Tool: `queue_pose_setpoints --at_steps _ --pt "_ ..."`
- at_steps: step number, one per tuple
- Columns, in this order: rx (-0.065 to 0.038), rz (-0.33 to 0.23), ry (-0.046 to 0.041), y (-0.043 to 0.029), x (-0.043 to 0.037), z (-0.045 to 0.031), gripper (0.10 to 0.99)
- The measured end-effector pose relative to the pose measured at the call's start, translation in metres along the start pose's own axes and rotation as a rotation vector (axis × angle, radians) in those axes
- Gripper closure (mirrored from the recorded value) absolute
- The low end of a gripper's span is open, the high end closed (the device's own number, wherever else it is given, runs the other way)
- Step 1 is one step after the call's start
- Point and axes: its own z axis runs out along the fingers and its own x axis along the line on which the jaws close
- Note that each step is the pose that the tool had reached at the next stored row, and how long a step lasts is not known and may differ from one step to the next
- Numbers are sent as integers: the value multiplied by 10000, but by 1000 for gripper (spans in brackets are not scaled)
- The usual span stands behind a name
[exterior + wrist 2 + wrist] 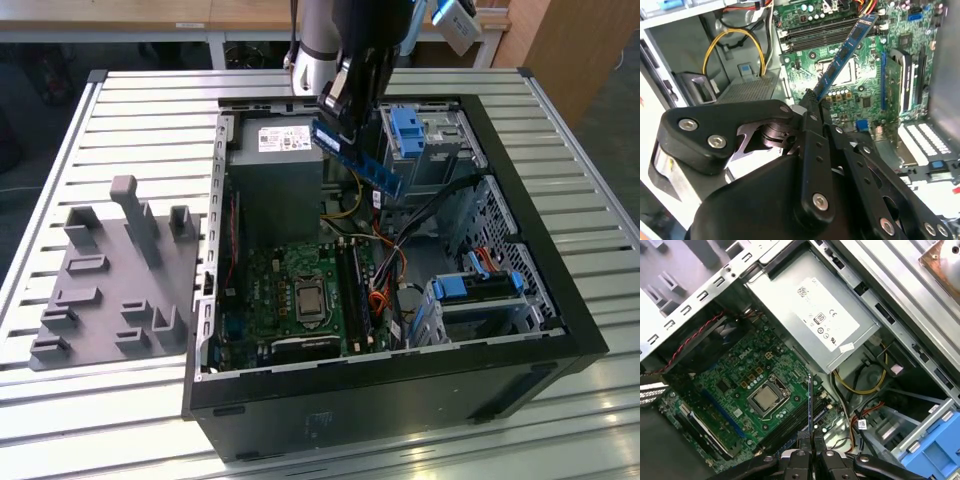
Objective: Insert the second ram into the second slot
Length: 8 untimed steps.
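While the claw [338, 118] is gripping the tilted ram [365, 165], I'm judging it needs levelling over the slots [356, 292] at six o'clock

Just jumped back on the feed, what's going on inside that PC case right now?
The arm's gripper is shut on the second ram, a blue stick, and holds it tilted in the air above the open computer case. In both wrist views the stick hangs over the green motherboard, with the long memory slots beneath it. The ram is not yet seated in any slot.
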Motion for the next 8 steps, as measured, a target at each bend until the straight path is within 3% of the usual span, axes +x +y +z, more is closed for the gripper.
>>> queue_pose_setpoints --at_steps 8 --pt "15 988 -35 0 0 2 949"
